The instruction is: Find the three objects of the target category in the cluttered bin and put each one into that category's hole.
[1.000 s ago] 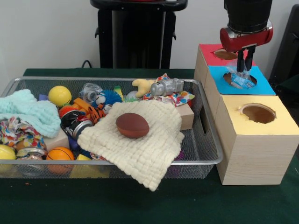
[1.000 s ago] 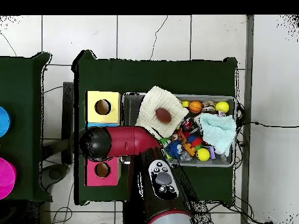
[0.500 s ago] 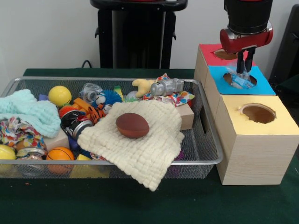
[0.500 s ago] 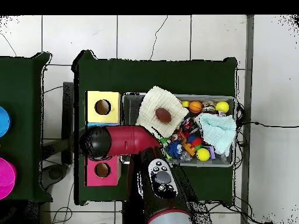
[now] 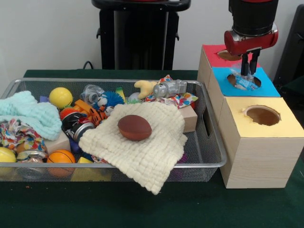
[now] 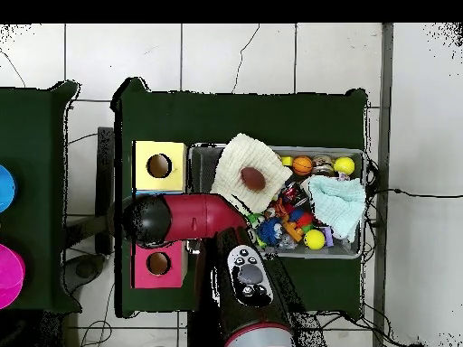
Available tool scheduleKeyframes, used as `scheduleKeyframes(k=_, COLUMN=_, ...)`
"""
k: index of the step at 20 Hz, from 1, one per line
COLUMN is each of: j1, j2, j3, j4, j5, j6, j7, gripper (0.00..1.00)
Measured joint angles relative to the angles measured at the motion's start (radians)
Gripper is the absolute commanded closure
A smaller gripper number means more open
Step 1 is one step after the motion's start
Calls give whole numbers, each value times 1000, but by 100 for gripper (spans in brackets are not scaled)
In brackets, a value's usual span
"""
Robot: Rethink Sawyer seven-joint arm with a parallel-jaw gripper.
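Your tool (image 5: 248, 71) hangs over the blue box's hole (image 5: 243, 80), fingers clamped on a crumpled clear plastic piece. The piece (image 5: 242, 81) hangs at that hole from the fingertips. Wire bin (image 5: 209, 142) on the bench holds a brown football (image 5: 134, 127) on a cream cloth (image 5: 142, 147), plus balls, cans and toys.

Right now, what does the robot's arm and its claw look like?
In the front view the arm's end is a fat black cylinder with a shiny red collar beneath it. Two thin dark fingers stick down from the collar to make the gripper. From overhead the arm is a glossy red tube with a round black end, and a grey button panel sits on a black link.
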State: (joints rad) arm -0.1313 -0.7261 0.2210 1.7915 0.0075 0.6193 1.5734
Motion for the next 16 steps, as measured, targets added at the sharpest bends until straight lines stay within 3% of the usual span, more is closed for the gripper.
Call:
scheduleKeyframes(k=9, j1=16, j2=3, j3=-16, j4=-16, j5=0, j6=17, j7=0, gripper=100)
scheduleKeyframes(k=10, j1=19, j2=3, j3=-19, j4=-22, j5=0, j6=18, j7=0, gripper=0)
scheduleKeyframes(k=16, j1=21, j2=3, j3=-32, j4=-45, j5=0, j6=18, j7=0, gripper=0)
